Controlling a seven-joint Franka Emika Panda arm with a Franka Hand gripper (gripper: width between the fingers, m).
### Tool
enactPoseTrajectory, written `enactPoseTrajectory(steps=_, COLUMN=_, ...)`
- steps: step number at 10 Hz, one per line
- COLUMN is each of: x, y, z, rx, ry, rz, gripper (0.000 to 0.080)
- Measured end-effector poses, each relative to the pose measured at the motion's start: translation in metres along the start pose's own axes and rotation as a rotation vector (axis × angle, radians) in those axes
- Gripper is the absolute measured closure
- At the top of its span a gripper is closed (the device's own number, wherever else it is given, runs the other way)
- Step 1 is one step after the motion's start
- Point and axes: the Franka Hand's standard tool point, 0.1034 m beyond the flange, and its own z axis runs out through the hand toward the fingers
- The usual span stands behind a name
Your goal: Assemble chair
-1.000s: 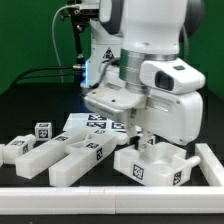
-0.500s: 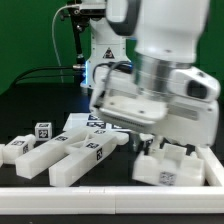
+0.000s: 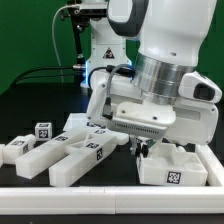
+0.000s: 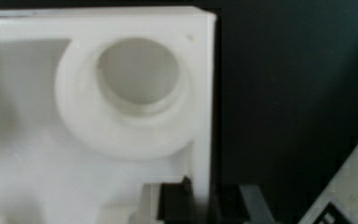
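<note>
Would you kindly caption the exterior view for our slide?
Panda arm with shut hand at a tagged white chair part; more parts lie alongside.

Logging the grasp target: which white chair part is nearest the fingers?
The chunky block at the exterior view's right, directly beneath the fingers; the long bars lie toward that view's left.

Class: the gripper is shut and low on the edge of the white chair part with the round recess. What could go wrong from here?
1. The shut gripper grips only the edge of the chair part, so a push might turn or tip the part.
2. The part lies close to the white rail and could jam against it.
</note>
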Motion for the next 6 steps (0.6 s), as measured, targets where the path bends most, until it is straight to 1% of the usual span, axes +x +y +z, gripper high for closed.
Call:
enactPoseTrajectory(steps=1, x=-0.009, y=0.0, z=0.003, rx=0.031, ry=0.025, rz=-0.071, gripper=0.0771)
enactPoseTrajectory(steps=2, x=-0.019, y=-0.003, z=0.004, rx=0.051, ry=0.05, rz=-0.087, gripper=0.0768)
enactPoseTrajectory(steps=3, x=-0.029, y=-0.002, z=0.003, rx=0.057, ry=0.052, rz=-0.049, gripper=0.0765)
enactPoseTrajectory(steps=4, x=-0.036, y=-0.002, z=0.002, rx=0.062, ry=0.052, rz=-0.011, gripper=0.0765)
enactPoseTrajectory(steps=5, x=-0.038, y=0.001, z=0.0, rx=0.074, ry=0.063, rz=0.072, gripper=0.0765)
enactPoseTrajectory(steps=6, x=-0.039, y=0.003, z=-0.002, rx=0.092, ry=0.076, rz=0.117, gripper=0.0765)
